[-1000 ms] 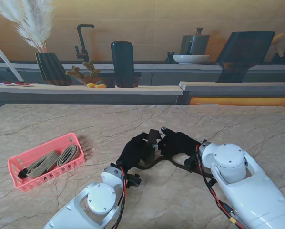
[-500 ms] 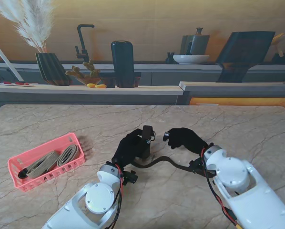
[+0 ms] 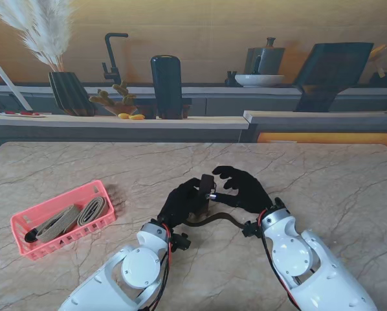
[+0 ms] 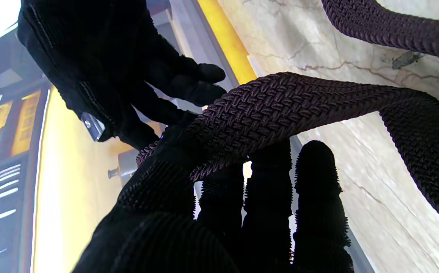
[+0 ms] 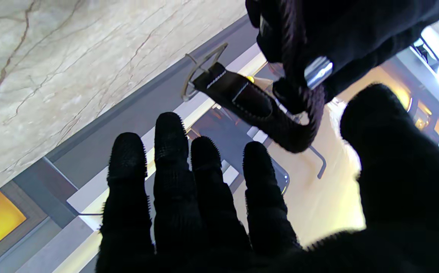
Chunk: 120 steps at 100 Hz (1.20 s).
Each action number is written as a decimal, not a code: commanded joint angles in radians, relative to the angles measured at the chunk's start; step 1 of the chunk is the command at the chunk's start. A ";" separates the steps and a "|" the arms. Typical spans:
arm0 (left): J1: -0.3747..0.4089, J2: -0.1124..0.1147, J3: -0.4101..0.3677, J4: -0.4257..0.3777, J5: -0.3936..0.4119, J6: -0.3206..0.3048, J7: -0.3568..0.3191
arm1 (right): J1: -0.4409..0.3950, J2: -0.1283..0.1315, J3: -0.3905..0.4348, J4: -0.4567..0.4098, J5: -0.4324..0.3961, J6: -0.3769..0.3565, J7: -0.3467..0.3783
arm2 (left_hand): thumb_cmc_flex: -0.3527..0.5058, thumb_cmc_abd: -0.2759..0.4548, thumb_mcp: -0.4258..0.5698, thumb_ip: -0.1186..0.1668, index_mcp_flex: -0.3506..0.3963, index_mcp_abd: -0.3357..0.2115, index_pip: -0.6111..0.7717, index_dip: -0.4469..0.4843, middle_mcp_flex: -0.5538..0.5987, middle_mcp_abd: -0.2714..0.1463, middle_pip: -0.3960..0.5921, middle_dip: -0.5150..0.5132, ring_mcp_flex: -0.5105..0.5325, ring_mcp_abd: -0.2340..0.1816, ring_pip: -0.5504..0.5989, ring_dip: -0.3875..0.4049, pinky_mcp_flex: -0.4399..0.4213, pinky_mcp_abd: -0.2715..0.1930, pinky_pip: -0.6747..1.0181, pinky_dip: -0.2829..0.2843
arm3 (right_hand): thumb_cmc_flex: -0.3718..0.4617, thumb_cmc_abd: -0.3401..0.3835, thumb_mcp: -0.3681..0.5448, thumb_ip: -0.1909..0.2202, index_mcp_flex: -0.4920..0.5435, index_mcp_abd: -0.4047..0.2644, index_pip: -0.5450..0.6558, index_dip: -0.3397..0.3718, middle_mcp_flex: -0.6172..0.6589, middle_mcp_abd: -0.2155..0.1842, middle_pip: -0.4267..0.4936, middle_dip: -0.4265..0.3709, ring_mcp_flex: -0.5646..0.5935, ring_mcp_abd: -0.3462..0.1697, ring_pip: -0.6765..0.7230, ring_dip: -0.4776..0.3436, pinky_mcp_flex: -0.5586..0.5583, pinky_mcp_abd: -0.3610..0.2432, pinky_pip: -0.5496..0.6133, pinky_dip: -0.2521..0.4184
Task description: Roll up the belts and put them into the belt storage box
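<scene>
Left hand (image 3: 182, 202): black-gloved, raised over the middle of the counter (image 3: 323, 175), closed around one end of a dark woven belt (image 3: 210, 219); its wrist view shows the braided strap lying across the fingers (image 4: 314, 182) and looping away over the marble. Right hand (image 3: 242, 189): black-gloved, just right of the left hand, holding nothing, fingers spread and thumb reaching toward the belt end; its wrist view shows four straight fingers (image 5: 170, 151) and, beyond them, the belt's leather tip and buckle (image 5: 238, 96) gripped by the other glove. Belt: buckle end held upright between the two hands, the rest trailing nearer to me in a curve between the two wrists, partly on the counter. Basket (image 3: 25, 223): pink, slotted, well to the left of the left hand, at an angle on the counter; contains two tan belts (image 3: 77, 214) lying side by side, the one toward the hands rolled, with a dark piece at the end farthest from the hands.
</scene>
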 commanded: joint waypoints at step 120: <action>-0.029 -0.004 0.025 0.038 0.012 0.014 -0.040 | 0.007 -0.029 -0.050 -0.036 -0.003 0.013 -0.077 | 0.000 -0.023 0.050 0.008 0.034 -0.075 0.020 -0.086 0.008 -0.012 -0.015 -0.026 -0.021 -0.001 -0.007 -0.015 -0.029 0.005 0.004 0.010 | 0.303 0.114 0.155 -0.110 0.363 -0.261 0.490 -0.307 0.507 -0.109 0.044 -0.008 0.209 -0.043 0.170 0.072 0.075 0.008 0.154 -0.037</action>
